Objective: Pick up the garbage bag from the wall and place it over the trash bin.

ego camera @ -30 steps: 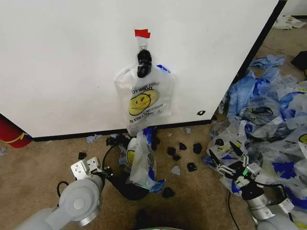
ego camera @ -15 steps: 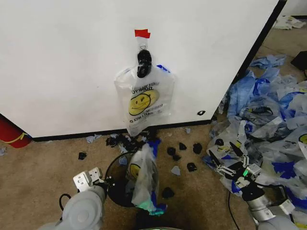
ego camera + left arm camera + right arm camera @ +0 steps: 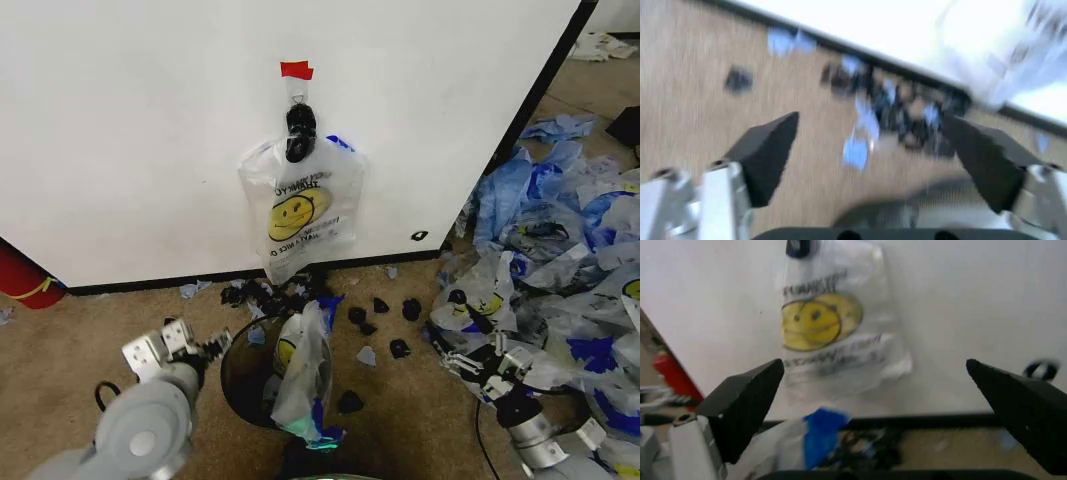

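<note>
A see-through garbage bag (image 3: 300, 375) with a yellow smiley face and blue edges lies crumpled over the right side of the trash bin (image 3: 240, 382), a round black bin on the carpet. My left gripper (image 3: 214, 346) stands open just left of the bin's rim, holding nothing; its wrist view shows the left gripper (image 3: 873, 160) with its fingers spread over the floor scraps. A second smiley bag (image 3: 300, 205) hangs from a black clip on the white wall, and the right wrist view faces that hanging bag (image 3: 830, 330). My right gripper (image 3: 458, 340) is open, low at the right.
Small black and blue scraps (image 3: 385, 315) litter the carpet below the wall. A heap of blue-and-clear bags (image 3: 560, 250) covers the floor on the right, close to my right arm. A red cylinder (image 3: 20, 275) stands at the far left by the wall.
My left gripper opened and drew back to the left of the bin. The bag now rests over the bin. My right gripper shifted slightly lower.
</note>
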Tool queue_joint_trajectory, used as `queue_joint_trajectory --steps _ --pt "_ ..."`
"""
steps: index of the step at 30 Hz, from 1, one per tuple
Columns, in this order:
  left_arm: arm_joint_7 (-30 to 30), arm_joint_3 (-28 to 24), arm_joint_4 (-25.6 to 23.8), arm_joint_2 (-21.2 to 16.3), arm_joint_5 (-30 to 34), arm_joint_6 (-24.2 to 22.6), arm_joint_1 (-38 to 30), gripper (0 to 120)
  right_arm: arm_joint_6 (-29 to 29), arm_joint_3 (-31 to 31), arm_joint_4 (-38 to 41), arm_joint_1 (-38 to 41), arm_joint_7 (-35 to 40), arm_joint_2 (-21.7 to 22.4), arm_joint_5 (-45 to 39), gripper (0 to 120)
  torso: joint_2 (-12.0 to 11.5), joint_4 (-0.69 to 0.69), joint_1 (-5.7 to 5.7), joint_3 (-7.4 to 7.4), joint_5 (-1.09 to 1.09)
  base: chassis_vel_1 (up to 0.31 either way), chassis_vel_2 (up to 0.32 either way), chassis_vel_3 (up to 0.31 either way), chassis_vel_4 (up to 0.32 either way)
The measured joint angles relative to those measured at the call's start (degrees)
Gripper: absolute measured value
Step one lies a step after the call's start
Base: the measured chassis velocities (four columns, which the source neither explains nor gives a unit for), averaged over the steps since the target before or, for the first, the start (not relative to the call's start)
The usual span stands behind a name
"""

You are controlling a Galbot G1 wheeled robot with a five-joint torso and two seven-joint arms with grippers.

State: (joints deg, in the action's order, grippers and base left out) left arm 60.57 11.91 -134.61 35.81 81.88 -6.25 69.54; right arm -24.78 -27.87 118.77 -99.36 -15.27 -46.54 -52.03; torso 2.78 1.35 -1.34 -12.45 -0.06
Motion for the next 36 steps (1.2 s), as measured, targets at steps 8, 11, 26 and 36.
queue_joint_trajectory --steps 8,11,26,36 --pt "-11.1 1.4 3.6 -2.8 -5.7 3.8 -1.4 100 6.7 7.8 5.3 2.0 6.6 9.0 -6.6 100 0.0 0.02 0.0 0.0 -0.01 0.0 0.0 0.0 0.0" --pt "-13.9 1.8 5.4 -3.3 -8.4 5.2 -1.7 100 7.9 12.9 6.0 5.7 10.2 12.5 -8.0 100 0.0 0.01 0.0 0.0 0.0 0.0 0.0 0.0 0.0" --pt "-32.8 2.1 10.2 -9.0 -13.1 2.4 -1.4 100 16.1 34.6 7.0 23.3 24.9 19.7 -10.5 100 0.0 -0.01 0.0 0.0 0.01 0.0 0.0 0.0 0.0" --pt "-37.5 3.0 10.2 -12.6 -11.8 -3.1 -0.8 100 21.6 43.5 10.2 33.7 31.1 18.4 -13.9 100 0.0 0.01 0.0 0.0 0.02 0.0 0.0 0.0 0.0"
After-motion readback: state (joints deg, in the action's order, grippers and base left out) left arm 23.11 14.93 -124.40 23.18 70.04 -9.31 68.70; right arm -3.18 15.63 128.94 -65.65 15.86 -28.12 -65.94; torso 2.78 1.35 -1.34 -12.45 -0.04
